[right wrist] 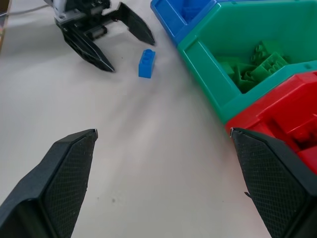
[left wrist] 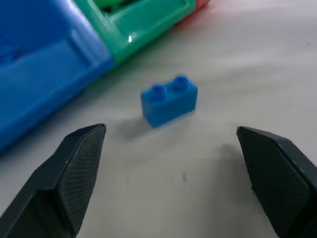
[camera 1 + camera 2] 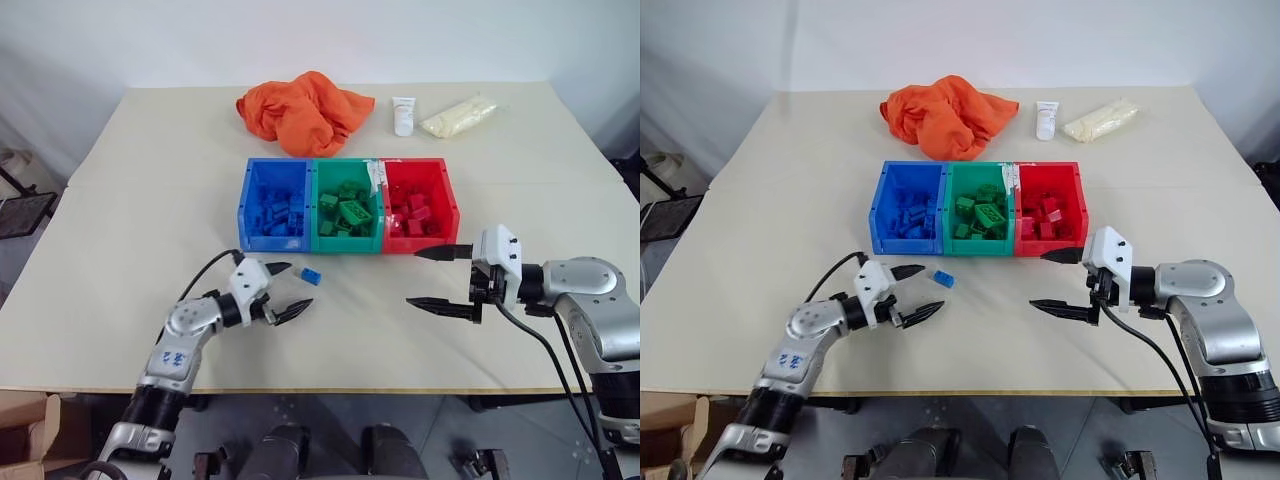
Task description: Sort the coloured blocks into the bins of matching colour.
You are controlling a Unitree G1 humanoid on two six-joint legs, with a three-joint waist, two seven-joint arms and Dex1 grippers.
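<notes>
Just in front of bins (image 3: 345, 245): left gripper (image 3: 285, 290) wide open, empty, facing lone blue block (image 3: 311, 276). Right gripper (image 3: 440, 277) open, empty. Next: advance, close on block.

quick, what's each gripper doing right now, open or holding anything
Left gripper: open, empty, blue block just ahead on the table.
Right gripper: open, empty, near the red bin.

Pale table (image 3: 150, 180). Orange cloth (image 3: 303, 110), crumpled in a heap, near the far edge, about midway along it. White tube (image 3: 403, 116) just beside the cloth, toward the far right corner, cap end nearer the front. Pale yellow bag (image 3: 459, 116) lying next to the tube, angled, closest to the far right corner.
</notes>
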